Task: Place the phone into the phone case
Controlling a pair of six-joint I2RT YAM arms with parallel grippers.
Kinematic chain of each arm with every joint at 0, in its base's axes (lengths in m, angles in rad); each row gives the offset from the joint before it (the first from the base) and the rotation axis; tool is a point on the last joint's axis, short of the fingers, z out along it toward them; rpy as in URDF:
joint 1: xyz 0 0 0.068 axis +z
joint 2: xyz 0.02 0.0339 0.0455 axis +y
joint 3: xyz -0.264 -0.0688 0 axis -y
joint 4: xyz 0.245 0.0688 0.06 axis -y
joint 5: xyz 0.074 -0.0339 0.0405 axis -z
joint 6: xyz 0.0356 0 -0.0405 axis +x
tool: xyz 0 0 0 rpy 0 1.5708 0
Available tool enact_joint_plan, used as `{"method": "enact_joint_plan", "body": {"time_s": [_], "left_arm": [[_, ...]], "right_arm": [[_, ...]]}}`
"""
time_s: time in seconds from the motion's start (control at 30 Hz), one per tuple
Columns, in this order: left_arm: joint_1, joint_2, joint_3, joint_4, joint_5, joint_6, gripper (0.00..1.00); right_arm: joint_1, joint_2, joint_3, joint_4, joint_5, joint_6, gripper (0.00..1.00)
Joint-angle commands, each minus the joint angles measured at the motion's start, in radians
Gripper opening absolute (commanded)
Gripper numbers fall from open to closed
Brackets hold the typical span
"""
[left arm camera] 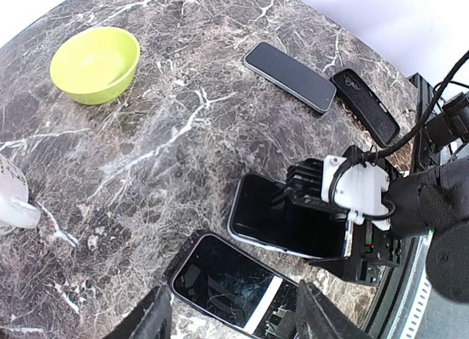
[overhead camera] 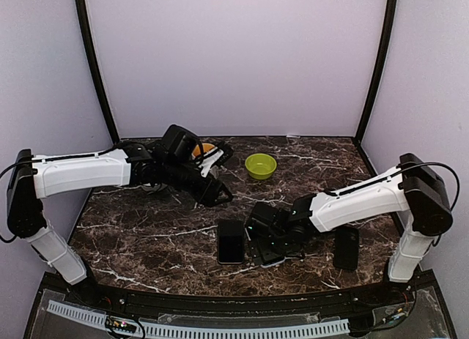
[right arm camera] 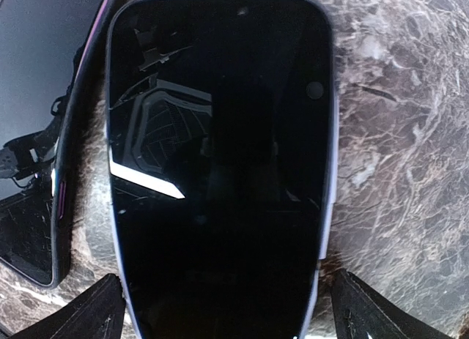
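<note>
Marble table [overhead camera: 146, 229] | right gripper [right arm camera: 234, 310] splayed astride phone [right arm camera: 220, 170], gripping nothing | left gripper [left arm camera: 238, 317] parted, empty, at its 10 o'clock | we'd press corners evenly (lavender rim [right arm camera: 333, 134]: likely case)

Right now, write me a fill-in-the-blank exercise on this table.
The green dish is a ___. The right gripper hovers over a phone with its jaws ___. The table has a dark top patterned like ___.
Missing words: bowl; open; marble.
</note>
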Motion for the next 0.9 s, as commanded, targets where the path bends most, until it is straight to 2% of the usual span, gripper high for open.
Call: {"method": "enact_joint_plan", "body": {"time_s": [0.0, 0.13, 0.27, 0.43, 0.63, 0.7, 0.77, 0.8, 0.83, 0.87], "left_arm": [[-0.002, -0.034, -0.019, -0.017, 0.015, 0.017, 0.6], [-0.003, -0.026, -0.008, -0.03, 0.031, 0.017, 0.61], [-0.002, -0.03, -0.011, -0.03, 0.029, 0.02, 0.61], [-0.002, -0.027, -0.018, -0.022, 0.013, 0.018, 0.61], [-0.003, -0.035, -0.051, 0.047, 0.055, -0.023, 0.61], [-0.002, -0.051, -0.071, 0.113, 0.078, -0.059, 0.61], [-0.003, -0.084, -0.105, 0.202, 0.112, -0.117, 0.67], [-0.004, -0.116, -0.122, 0.243, 0.124, -0.138, 0.75], [-0.003, -0.135, -0.168, 0.35, 0.14, -0.187, 0.8], [-0.004, -0.178, -0.197, 0.407, 0.143, -0.215, 0.93]], "right_arm": [[0.035, 0.055, 0.037, -0.064, 0.019, 0.04, 0.99], [0.043, 0.076, 0.038, -0.093, 0.032, 0.052, 0.95], [0.044, 0.079, 0.034, -0.093, 0.035, 0.052, 0.73], [0.052, 0.045, 0.041, -0.074, 0.072, 0.035, 0.53], [0.095, -0.075, 0.013, 0.05, 0.183, -0.003, 0.39], [0.108, -0.129, -0.007, 0.107, 0.242, -0.012, 0.36], [0.121, -0.191, -0.031, 0.175, 0.293, -0.031, 0.35], [0.125, -0.219, -0.043, 0.21, 0.32, -0.049, 0.35], [0.129, -0.247, -0.055, 0.245, 0.352, -0.063, 0.35], [0.134, -0.27, -0.067, 0.281, 0.374, -0.083, 0.34]]}}
